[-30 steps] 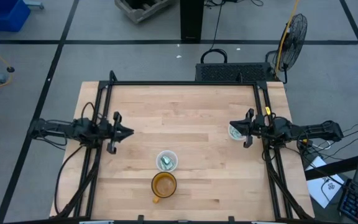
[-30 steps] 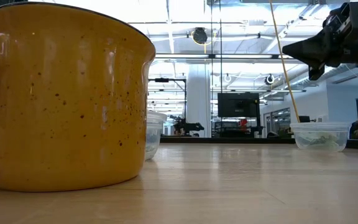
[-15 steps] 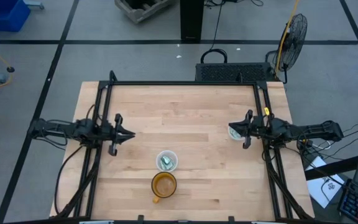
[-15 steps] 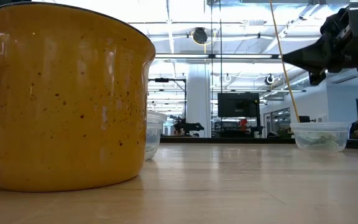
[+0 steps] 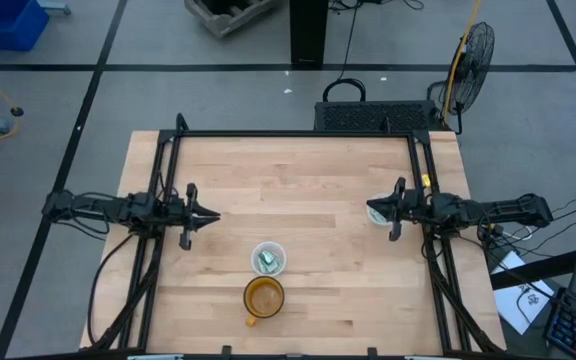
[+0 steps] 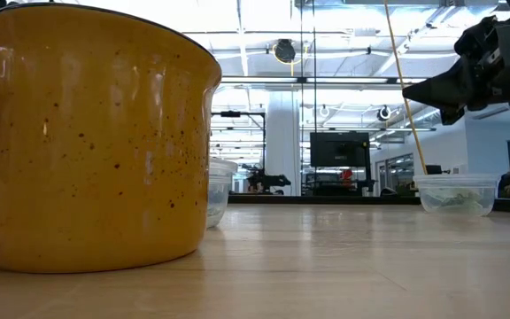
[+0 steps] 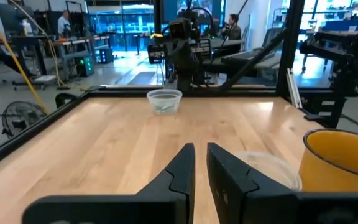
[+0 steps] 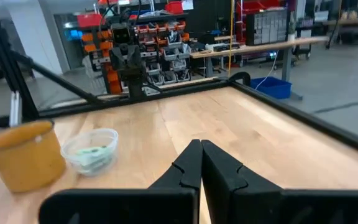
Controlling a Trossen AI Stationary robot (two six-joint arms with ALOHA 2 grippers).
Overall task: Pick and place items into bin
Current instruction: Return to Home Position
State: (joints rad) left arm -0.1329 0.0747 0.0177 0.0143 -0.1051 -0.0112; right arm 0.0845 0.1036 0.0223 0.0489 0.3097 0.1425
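Observation:
Small green-and-white packets lie in a clear cup (image 5: 269,258) near the table's middle, also clear cup (image 8: 92,149), and in a clear bowl (image 5: 376,212) at the right side, also bowl (image 6: 454,192) and bowl (image 7: 165,100). My right gripper (image 5: 373,208) hangs shut well above that bowl, right gripper (image 6: 407,89), pointing toward the table's left. My left gripper (image 5: 215,214) is slightly open over bare wood at the left side, left gripper (image 7: 200,152), aimed across toward the bowl. Neither holds anything.
A speckled yellow mug (image 5: 263,297) stands just nearer than the clear cup, filling the low view's left as mug (image 6: 96,133). A black frame (image 5: 298,133) runs round the table's edges. Bare wood (image 5: 298,190) lies between the two grippers.
My right gripper has sunk a little and tipped closer to level above the bowl. My left gripper has sunk a little. The right has stayed shut and the left slightly open; the cups and the mug have not moved.

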